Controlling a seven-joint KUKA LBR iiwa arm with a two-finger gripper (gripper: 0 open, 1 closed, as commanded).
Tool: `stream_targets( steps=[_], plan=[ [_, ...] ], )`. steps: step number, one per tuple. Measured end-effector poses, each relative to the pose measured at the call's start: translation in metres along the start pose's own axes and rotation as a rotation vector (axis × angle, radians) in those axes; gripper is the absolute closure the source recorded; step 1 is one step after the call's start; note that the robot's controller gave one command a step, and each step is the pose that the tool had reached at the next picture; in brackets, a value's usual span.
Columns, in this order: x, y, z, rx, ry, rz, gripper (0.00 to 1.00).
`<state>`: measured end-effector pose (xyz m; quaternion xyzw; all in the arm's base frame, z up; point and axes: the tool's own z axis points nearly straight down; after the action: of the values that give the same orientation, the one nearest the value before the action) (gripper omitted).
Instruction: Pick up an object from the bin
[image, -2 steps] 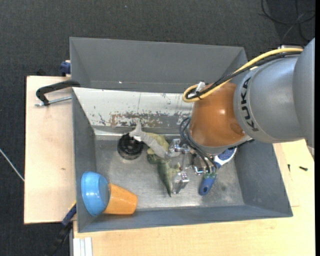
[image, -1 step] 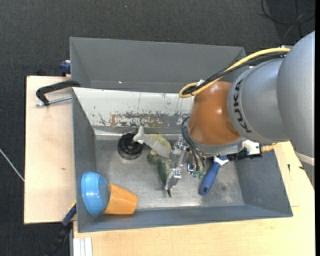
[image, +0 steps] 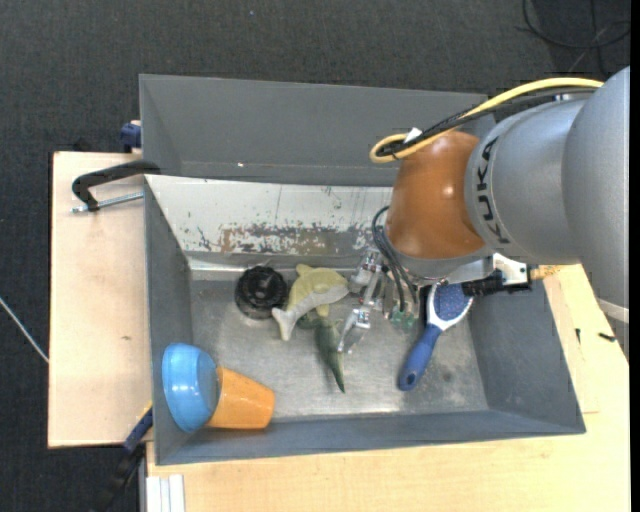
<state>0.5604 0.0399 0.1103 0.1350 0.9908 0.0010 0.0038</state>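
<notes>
My gripper (image: 360, 302) hangs low in the middle of the bin, under the arm's orange cover, and its two metal fingers stand apart, open. Just left of it lies a pale yellow-green fish-shaped toy (image: 312, 292). A dark green pointed piece (image: 331, 356) runs from below that toy toward the front, and its upper end is close beside the lower fingertip (image: 352, 330). To the right of the gripper lies a blue-handled brush (image: 428, 342) with a white head. Nothing sits between the fingers.
A black round ribbed thing (image: 261, 290) lies by the back wall, left of the fish toy. A blue-and-orange cup (image: 212, 392) rests on its side in the front left corner. The arm covers the bin's back right part.
</notes>
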Motion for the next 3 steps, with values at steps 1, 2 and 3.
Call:
stream_targets(
  steps=[1,2,3],
  plan=[
    [0.023,0.048,0.03,0.001,0.01,-0.076,0.0],
    [0.021,0.046,0.029,0.001,0.007,-0.073,1.0],
    [0.023,0.034,-0.085,-0.002,-0.004,-0.233,1.0]
  ],
)
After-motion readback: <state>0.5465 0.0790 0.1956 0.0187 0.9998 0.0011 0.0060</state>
